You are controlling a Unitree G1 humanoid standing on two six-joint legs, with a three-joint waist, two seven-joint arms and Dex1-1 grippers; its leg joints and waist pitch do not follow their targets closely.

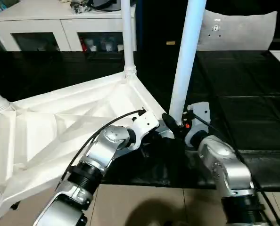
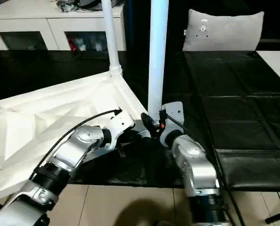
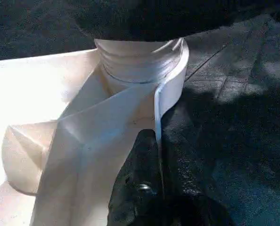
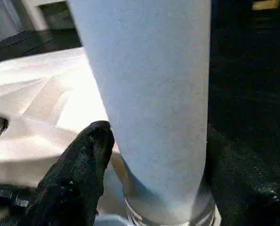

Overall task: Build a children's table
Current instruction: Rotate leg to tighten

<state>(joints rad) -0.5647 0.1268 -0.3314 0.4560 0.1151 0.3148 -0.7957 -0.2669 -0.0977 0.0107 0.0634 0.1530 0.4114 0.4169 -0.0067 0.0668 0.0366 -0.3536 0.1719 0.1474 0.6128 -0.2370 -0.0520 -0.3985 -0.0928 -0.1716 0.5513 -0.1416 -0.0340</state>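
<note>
The upturned table top (image 1: 60, 127) fills the frame's left half on the black mat (image 1: 253, 117). At centre, my right gripper (image 1: 174, 126) clasps an upright leg (image 1: 187, 61); my left gripper (image 3: 155, 188) pinches the top's rim.

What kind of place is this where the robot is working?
Probably an indoor room, a home-like or lab setting: a white cabinet with glass doors stands at the back, a black-covered work table stands under the upturned table top, and a grey cushion leans behind.
</note>
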